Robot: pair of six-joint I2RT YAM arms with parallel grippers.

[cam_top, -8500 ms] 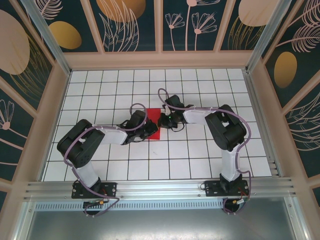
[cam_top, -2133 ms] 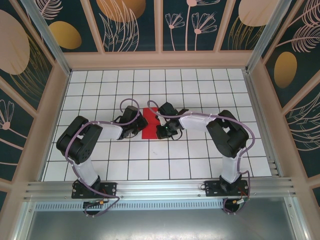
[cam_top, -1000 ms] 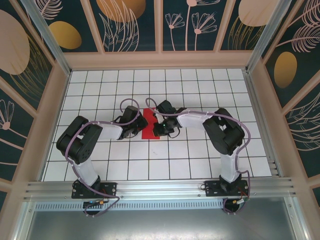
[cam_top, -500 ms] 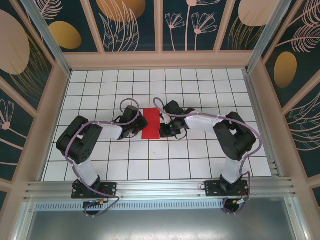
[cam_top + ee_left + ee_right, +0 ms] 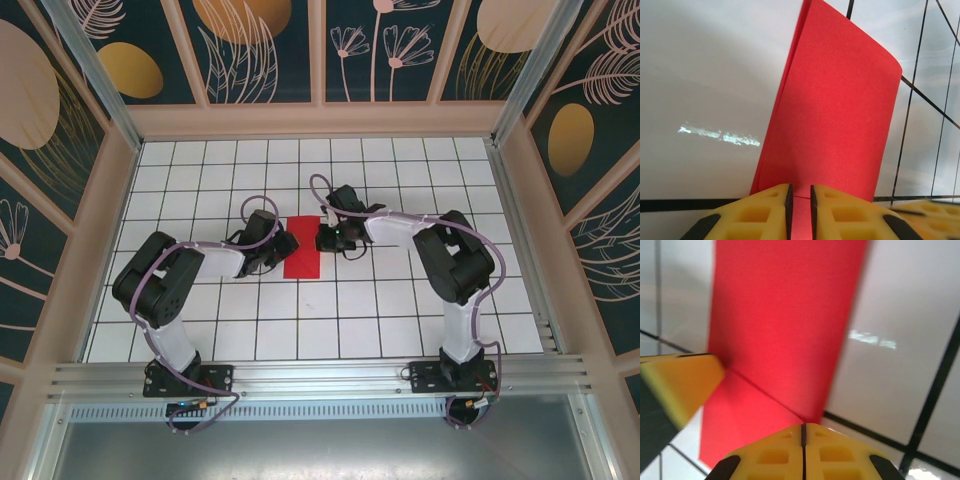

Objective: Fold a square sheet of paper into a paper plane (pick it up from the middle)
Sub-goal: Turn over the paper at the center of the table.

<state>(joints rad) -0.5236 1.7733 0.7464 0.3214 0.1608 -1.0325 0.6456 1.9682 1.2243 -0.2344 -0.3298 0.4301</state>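
Note:
The square sheet of paper [image 5: 302, 250] is bright red and lies on the tiled floor, folded into a narrow rectangle. In the left wrist view the paper [image 5: 835, 115] shows two layers along its left edge. My left gripper [image 5: 287, 246] is at its left side. The jaws [image 5: 800, 192] stand a narrow gap apart with the paper's near edge between them, not pinched. My right gripper [image 5: 322, 240] is at the paper's right side. It [image 5: 803, 426] is shut, tips at a corner of the paper [image 5: 780, 325], nothing between them.
White tiled floor [image 5: 400, 300] with black grid lines spreads on all sides of the paper. Patterned walls [image 5: 320, 60] close the cell at the back and sides. The left gripper's yellow finger [image 5: 675, 385] shows at the left in the right wrist view.
The right gripper slid off the top of the paper to its right edge and a little farther back. The left jaws have parted slightly. The paper has stayed in place.

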